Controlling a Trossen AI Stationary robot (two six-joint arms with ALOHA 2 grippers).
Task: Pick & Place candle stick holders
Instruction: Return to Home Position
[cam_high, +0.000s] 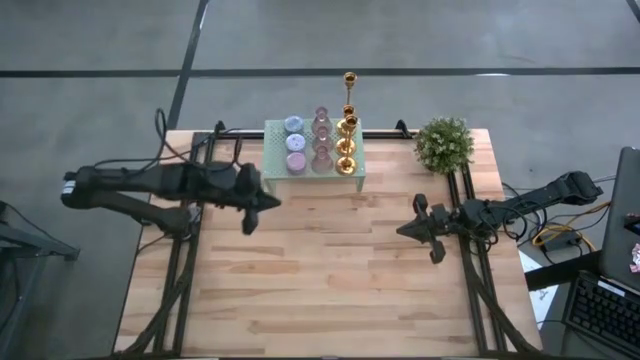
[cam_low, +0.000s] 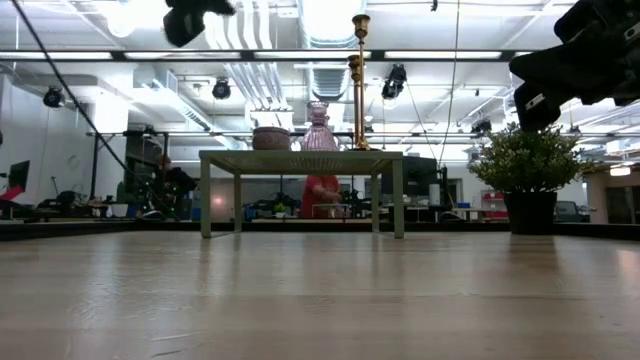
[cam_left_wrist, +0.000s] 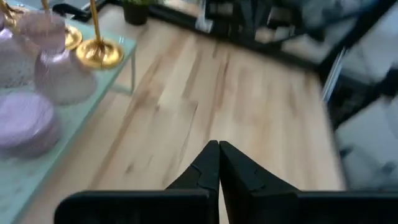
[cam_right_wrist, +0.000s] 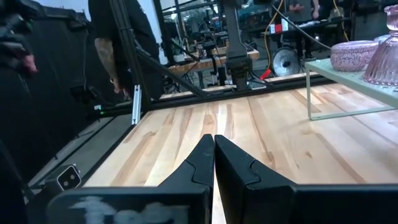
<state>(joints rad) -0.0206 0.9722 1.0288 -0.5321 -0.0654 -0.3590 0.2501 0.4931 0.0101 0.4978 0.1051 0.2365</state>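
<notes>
High view: the job is judged to be at its closing step, the arms being sent home, since nothing is held and every holder is set on the green rack. Three gold candlesticks are counted along the rack's right side. Three squat round holders, two blue and one mauve, are lined along its left side. Between them pink glass holders are seen, three as far as can be told. The left tool is held over the desk just beside the rack's left end. The right tool is well apart from the rack, near the potted plant.

Low view: only two gold stems, one squat holder and one pink glass holder are made out on the rack; the rest are hidden.

Left wrist view: the left tool is seen pressed shut, with nothing between its fingers and the rack close by.

Right wrist view: the right tool is likewise closed and empty. A person is seen beyond the desk.

No grasp is called for next. The arms need only be drawn away from the rack, clear of the tall candlesticks.
</notes>
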